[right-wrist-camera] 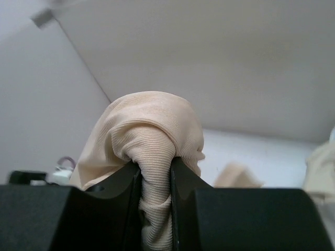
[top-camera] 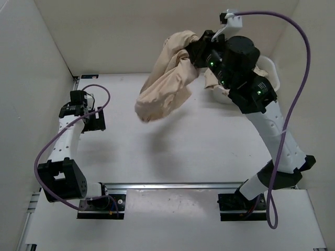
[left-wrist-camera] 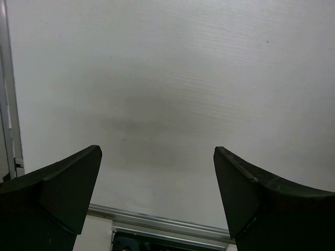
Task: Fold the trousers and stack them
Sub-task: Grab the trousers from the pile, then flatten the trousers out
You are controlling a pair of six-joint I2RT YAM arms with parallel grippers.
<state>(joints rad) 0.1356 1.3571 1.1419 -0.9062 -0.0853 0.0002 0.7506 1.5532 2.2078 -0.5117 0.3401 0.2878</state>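
Note:
A pair of beige-tan trousers (top-camera: 166, 81) hangs bunched in the air over the far middle of the table. My right gripper (top-camera: 194, 51) is shut on a thick fold of it; the wrist view shows the ribbed fabric (right-wrist-camera: 152, 141) squeezed between the two black fingers (right-wrist-camera: 112, 201). The cloth's low end hangs clear above the table. More beige fabric (right-wrist-camera: 320, 170) shows at the right edge of the right wrist view, and some sits behind the right arm (top-camera: 213, 79). My left gripper (top-camera: 97, 121) is open and empty at the left side; its wrist view shows only bare table (left-wrist-camera: 172, 104).
A white plastic laundry basket (top-camera: 271, 72) stands at the far right, mostly hidden behind the right arm. White walls enclose the table on the left, back and right. A metal rail (top-camera: 172, 185) runs along the near edge between the arm bases.

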